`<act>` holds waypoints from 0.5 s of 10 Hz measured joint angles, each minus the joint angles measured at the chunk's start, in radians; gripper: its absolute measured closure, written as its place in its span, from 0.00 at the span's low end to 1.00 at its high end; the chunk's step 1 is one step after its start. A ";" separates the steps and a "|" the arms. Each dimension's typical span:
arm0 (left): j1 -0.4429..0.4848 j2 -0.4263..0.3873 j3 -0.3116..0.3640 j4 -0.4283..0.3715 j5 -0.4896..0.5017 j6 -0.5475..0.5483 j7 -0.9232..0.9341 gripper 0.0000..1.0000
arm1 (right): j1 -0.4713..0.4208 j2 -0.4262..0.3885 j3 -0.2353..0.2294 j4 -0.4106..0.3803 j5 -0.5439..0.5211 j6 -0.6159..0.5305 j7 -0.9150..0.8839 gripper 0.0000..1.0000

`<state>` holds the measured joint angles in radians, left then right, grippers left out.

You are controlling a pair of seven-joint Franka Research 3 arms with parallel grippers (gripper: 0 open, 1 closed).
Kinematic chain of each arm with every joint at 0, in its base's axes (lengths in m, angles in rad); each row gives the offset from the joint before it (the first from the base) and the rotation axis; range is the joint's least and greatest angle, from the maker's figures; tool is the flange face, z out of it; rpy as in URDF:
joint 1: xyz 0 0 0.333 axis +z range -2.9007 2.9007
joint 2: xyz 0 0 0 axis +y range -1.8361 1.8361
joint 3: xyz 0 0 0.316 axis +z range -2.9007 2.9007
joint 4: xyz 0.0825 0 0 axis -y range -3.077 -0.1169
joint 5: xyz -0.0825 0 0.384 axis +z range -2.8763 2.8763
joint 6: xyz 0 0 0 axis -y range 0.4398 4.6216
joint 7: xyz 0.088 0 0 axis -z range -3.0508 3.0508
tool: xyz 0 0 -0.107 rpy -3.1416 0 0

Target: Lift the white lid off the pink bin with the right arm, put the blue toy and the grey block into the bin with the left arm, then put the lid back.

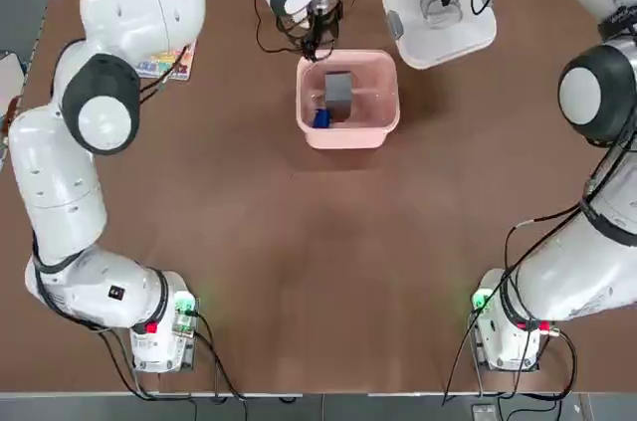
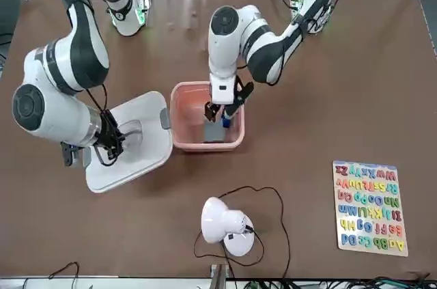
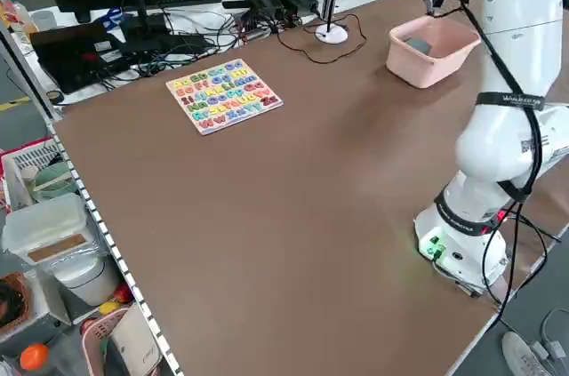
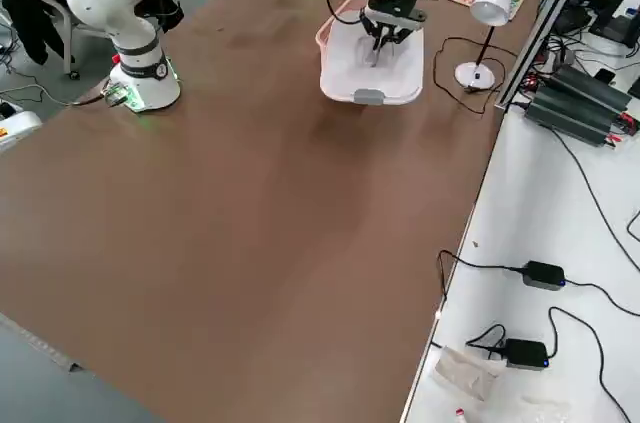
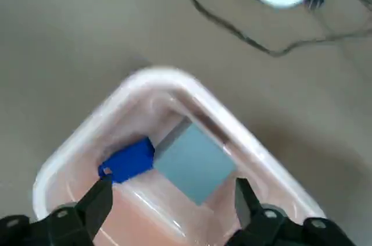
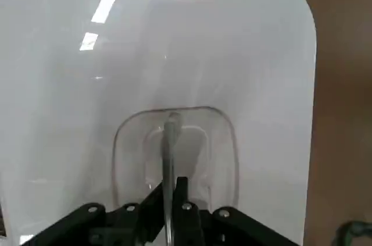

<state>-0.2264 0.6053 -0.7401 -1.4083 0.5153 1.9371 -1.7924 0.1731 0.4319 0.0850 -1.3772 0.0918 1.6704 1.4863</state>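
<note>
two left fingers [image 5: 96, 205] wide apart, holding nothing, above pink bin [image 5: 157, 86]

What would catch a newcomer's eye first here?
Probably the pink bin at the table's far side, with a blue toy and grey block inside and the open left hand above it. Next, the big white lid beside the bin, its handle pinched by the right hand.
</note>
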 joint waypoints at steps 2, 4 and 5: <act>0.087 -0.057 -0.004 0.004 -0.004 -0.093 0.154 0.03 | 0.046 0.011 0.001 -0.001 0.000 0.001 0.035 0.92; 0.172 -0.111 -0.004 0.005 -0.049 -0.221 0.348 0.01 | 0.114 0.031 0.002 -0.002 -0.001 0.021 0.159 0.92; 0.216 -0.130 -0.004 0.006 -0.091 -0.285 0.453 0.01 | 0.147 0.039 0.003 -0.003 0.000 0.040 0.218 0.92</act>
<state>-0.0104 0.4749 -0.7440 -1.4028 0.4240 1.6523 -1.3390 0.3198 0.4712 0.0880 -1.3806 0.0915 1.7107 1.7040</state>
